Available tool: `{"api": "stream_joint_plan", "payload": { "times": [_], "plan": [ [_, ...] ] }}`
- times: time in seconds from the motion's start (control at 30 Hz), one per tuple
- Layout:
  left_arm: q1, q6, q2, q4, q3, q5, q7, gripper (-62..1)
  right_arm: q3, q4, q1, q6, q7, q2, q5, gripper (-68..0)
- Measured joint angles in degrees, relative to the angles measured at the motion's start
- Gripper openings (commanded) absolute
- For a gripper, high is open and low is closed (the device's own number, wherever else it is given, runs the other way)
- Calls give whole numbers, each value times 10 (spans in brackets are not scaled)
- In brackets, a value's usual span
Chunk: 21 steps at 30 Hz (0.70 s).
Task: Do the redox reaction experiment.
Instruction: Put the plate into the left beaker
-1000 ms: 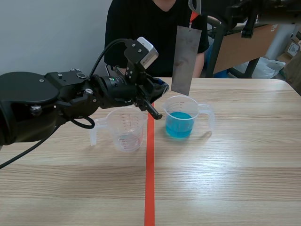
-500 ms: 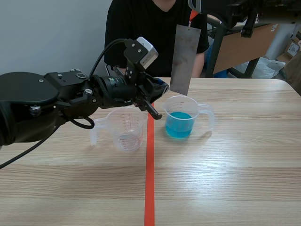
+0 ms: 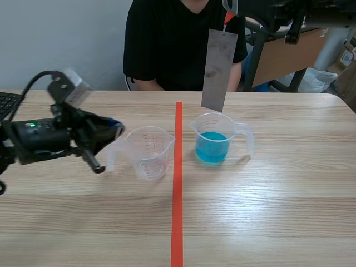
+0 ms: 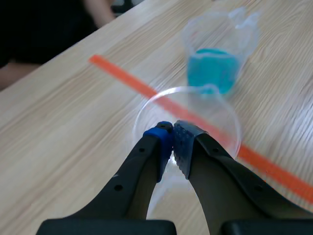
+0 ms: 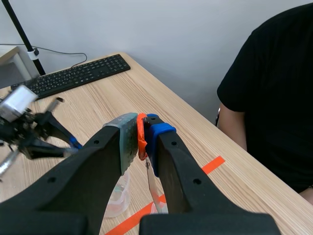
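Since a second ago the left arm (image 3: pixel 39 139) has swung back from over the tape line to its own side. The left gripper (image 3: pixel 111 130) now sits by the handle of the empty measuring cup (image 3: pixel 151 150). The metal sheet (image 3: pixel 216 67) and both cups have kept their places.

The sheet hangs slightly tilted from one small hold, its lower edge just above the far rim of the cup of blue solution (image 3: pixel 212 139). Lowered off-line, it could catch that rim and tip the cup, or slide loose and splash. The light empty cup could be knocked by the nearby left gripper.

The right gripper (image 5: pixel 143 128) is clamped on the orange-red tab (image 5: pixel 141 136) at the sheet's top. The left pads press together with nothing seen between them.
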Motion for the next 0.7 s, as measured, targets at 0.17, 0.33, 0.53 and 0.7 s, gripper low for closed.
{"api": "stream_joint_plan", "payload": {
  "times": [0.17,0.33,0.53,0.7],
  "plan": [
    [198,7,-94,59,-188,-13,1,-562,0,0,0,0,0,0,0,-662],
    [431,34,-93,76,-392,-13,1,-562,0,0,0,0,0,0,0,-662],
    [652,34,9,79,-570,-7,0,-562,0,0,0,0,0,0,0,-662],
    [758,36,96,85,-612,-2,-12,-562,0,0,0,0,0,0,0,-662]
  ]
}}
